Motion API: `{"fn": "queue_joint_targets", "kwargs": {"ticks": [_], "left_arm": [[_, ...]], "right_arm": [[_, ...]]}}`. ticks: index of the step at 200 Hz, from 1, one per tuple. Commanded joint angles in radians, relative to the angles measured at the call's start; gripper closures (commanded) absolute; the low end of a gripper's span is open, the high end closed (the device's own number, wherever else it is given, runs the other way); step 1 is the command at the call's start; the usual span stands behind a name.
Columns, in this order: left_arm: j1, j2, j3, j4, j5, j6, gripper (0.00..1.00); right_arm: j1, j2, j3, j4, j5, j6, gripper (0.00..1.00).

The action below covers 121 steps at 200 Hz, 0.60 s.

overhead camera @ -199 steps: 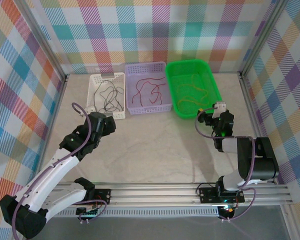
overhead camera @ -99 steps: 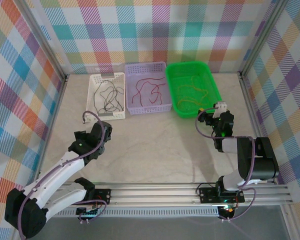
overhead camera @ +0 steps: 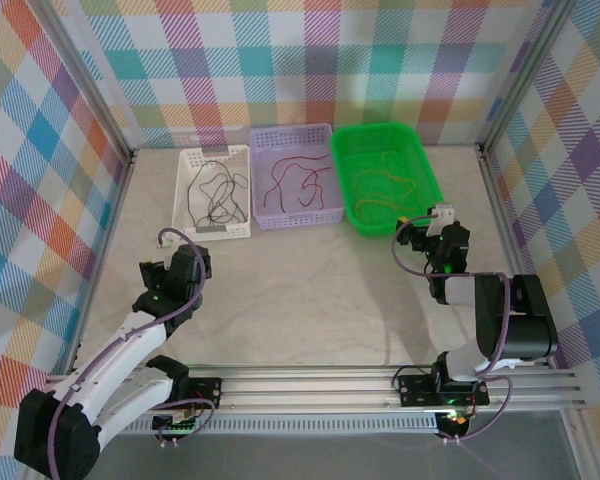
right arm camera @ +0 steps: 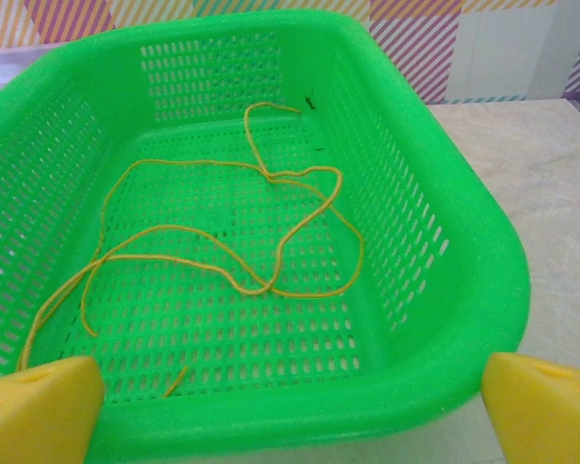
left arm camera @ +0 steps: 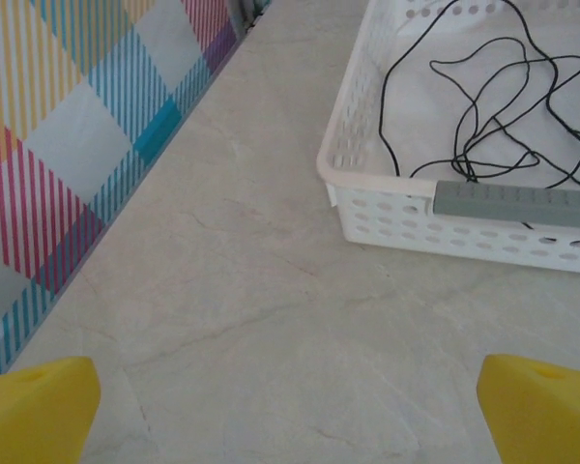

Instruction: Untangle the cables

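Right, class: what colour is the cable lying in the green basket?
The cable is orange-yellow; right wrist view shows it best.

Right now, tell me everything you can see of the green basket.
The green basket is a rectangular plastic tray with rounded corners, a thick smooth rim, and slotted walls and floor. It stands upright on the table near the back wall, right beside the purple basket; whether the two touch is unclear. One thin orange-yellow cable lies inside, loosely looped and crossing itself on the floor. The open right gripper sits by the basket's near right corner.
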Motion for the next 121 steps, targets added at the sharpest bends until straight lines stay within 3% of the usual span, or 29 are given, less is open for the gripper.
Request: {"fn": "queue_joint_targets", "kwargs": {"ticks": [1, 81, 121], "left_arm": [[0.038, 0.026, -0.030, 0.173, 0.071, 0.103, 0.00], [0.138, 0.344, -0.093, 0.653, 0.189, 0.157, 0.00], [0.168, 0.444, -0.102, 0.786, 0.274, 0.172, 0.00]], "right_arm": [[-0.002, 0.022, -0.003, -0.063, -0.039, -0.012, 0.00], [-0.002, 0.022, -0.002, -0.065, -0.039, -0.012, 0.00], [-0.003, 0.022, -0.002, -0.066, -0.039, -0.012, 0.00]]}}
